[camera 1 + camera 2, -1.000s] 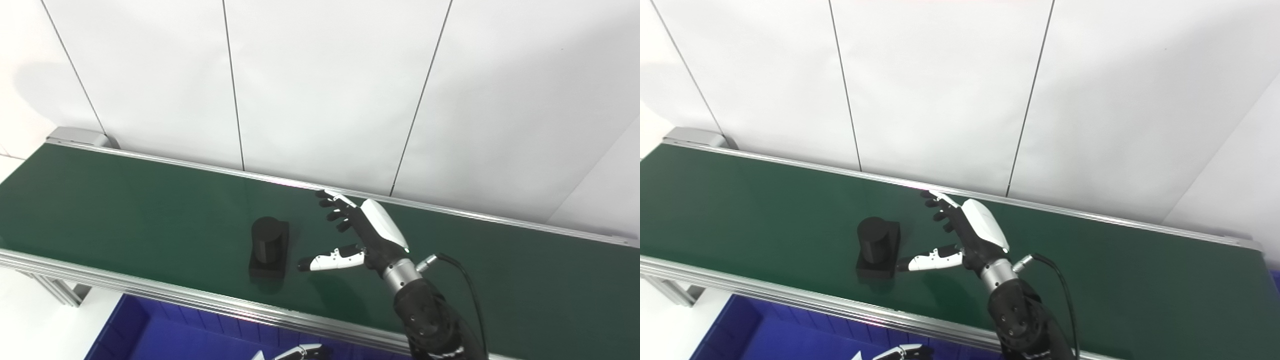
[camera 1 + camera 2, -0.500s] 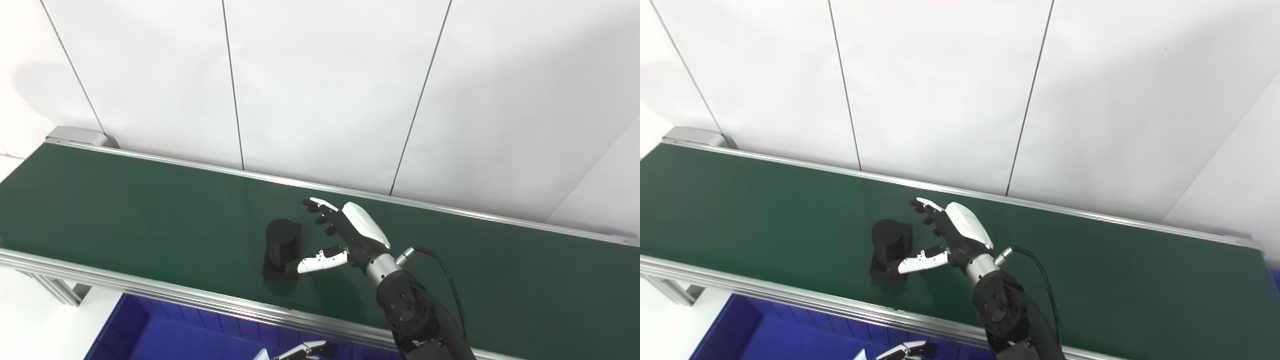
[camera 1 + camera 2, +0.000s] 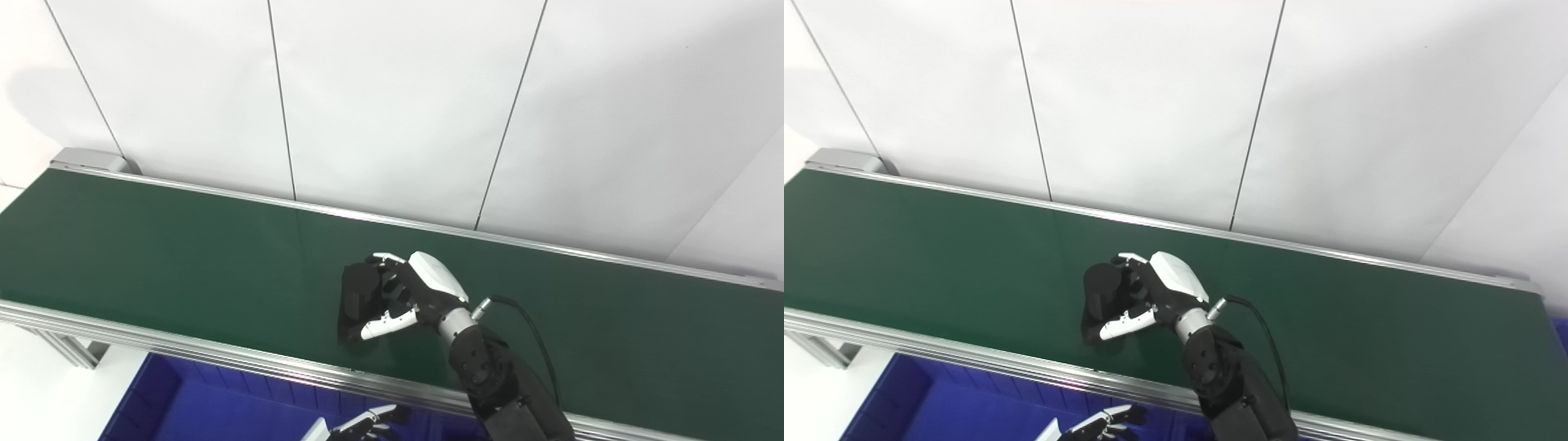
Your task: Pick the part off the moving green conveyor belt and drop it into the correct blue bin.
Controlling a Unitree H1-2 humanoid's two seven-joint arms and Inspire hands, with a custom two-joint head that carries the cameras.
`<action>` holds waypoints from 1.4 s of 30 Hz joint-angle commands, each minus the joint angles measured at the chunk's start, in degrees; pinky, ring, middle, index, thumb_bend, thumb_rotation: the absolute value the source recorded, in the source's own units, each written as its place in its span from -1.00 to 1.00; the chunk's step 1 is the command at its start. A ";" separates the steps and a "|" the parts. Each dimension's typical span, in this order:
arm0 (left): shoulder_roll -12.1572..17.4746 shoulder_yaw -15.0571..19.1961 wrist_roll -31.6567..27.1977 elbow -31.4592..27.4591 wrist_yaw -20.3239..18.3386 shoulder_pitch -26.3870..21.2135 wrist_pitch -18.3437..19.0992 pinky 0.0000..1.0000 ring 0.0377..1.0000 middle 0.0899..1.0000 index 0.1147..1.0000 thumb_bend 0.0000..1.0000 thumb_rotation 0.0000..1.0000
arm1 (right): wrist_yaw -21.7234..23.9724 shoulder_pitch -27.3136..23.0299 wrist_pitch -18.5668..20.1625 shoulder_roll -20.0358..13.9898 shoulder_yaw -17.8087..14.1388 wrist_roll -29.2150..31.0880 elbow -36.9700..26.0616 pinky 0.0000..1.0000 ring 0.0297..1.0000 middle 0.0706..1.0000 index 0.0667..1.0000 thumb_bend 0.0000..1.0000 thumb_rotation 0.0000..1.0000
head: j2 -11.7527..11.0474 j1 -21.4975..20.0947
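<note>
Right hand [image 3: 409, 293] is on the part now, fingers [image 3: 387, 260] curled over the top and far side of the black part [image 3: 357, 297], white thumb [image 3: 381, 324] pressed across its near face. It looks like a grip, the digits wrapped round the piece from both sides. The part, a dark cylinder standing on a blocky base, sits on the green conveyor belt [image 3: 153, 257], roughly mid-belt and nearer the front rail than the back one; its base seems to rest on the belt surface, though black on dark green makes that contact hard to read. The right forearm [image 3: 496, 386] reaches up from the lower edge and crosses the aluminium front rail [image 3: 184, 358], with a black cable [image 3: 527, 312] looping off the wrist. Down below the rail, the blue bin [image 3: 202, 410] shows its ribbed inner wall. The left hand [image 3: 1093, 425] pokes in at the very bottom edge over that bin, only some fingers visible, apart and around nothing, well clear of the belt. Behind the belt stands a white panelled wall [image 3: 392, 104].
</note>
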 commanded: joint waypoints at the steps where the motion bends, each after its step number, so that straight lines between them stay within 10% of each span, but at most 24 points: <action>1: 0.62 0.13 0.45 -1.55 0.65 0.26 -1.43 0.20 0.39 0.60 0.67 0.83 -0.25 | -1.21 -2.04 -2.24 1.93 0.76 -0.29 1.03 0.00 0.29 0.58 0.67 0.80 -0.23 | 0.01 0.05; 13: 0.67 0.46 0.34 -2.97 0.75 0.90 -1.43 0.28 0.44 0.58 0.67 0.83 -0.27 | -12.37 -2.68 -7.28 5.22 3.09 -1.96 12.86 0.08 0.27 0.39 0.51 0.63 -0.30 | 1.05 -0.21; 20: 0.76 0.87 -0.15 -2.96 0.28 1.02 -1.43 0.24 0.41 0.59 0.68 0.82 -0.26 | -22.79 -2.75 -11.52 6.73 4.53 -4.42 17.52 -0.12 0.00 0.08 -0.05 0.01 -0.67 | 1.19 -0.35; 42: 1.04 1.79 -1.35 -2.89 -0.49 1.14 -1.43 0.24 0.42 0.59 0.69 0.85 -0.22 | -35.84 -0.57 -10.34 6.63 4.11 -6.67 14.73 -0.40 -0.28 -0.10 -0.09 0.00 -0.71 | 1.82 -1.46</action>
